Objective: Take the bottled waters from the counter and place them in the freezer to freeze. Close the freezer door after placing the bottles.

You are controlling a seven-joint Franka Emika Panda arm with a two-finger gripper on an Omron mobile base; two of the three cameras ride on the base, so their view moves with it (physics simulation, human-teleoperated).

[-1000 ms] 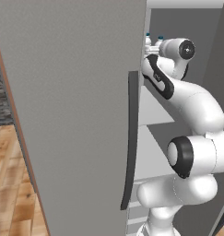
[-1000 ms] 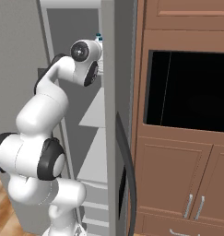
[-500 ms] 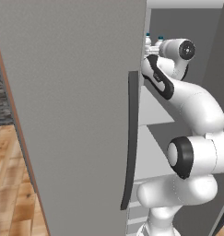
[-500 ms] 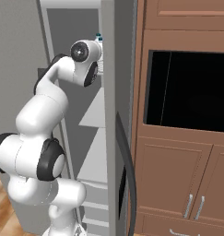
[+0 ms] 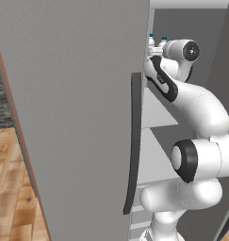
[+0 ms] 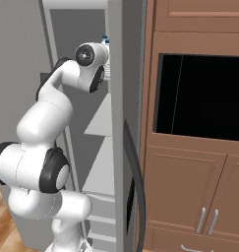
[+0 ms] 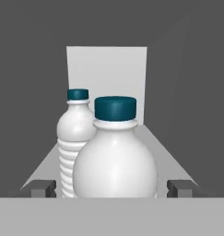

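Both water bottles (image 7: 114, 156) (image 7: 74, 138) upright on freezer shelf (image 7: 152, 138), gripper (image 7: 113, 188) jaws spread wide w/ near bottle between, not gripping; freezer door (image 5: 73, 113) not shut yet.

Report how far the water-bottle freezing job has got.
Done: both white bottles, near one and far one, stand upright on the pale freezer shelf. In hand: the claw straddles the near one, jaws wide. Left: withdraw, then close the flat grey door.

A home kitchen: a tall grey fridge cabinet (image 6: 123, 74) with pale shelves stands open beside brown wooden cupboards (image 6: 190, 192) framing a black oven recess (image 6: 199, 96), over wood-plank flooring (image 5: 12, 188)
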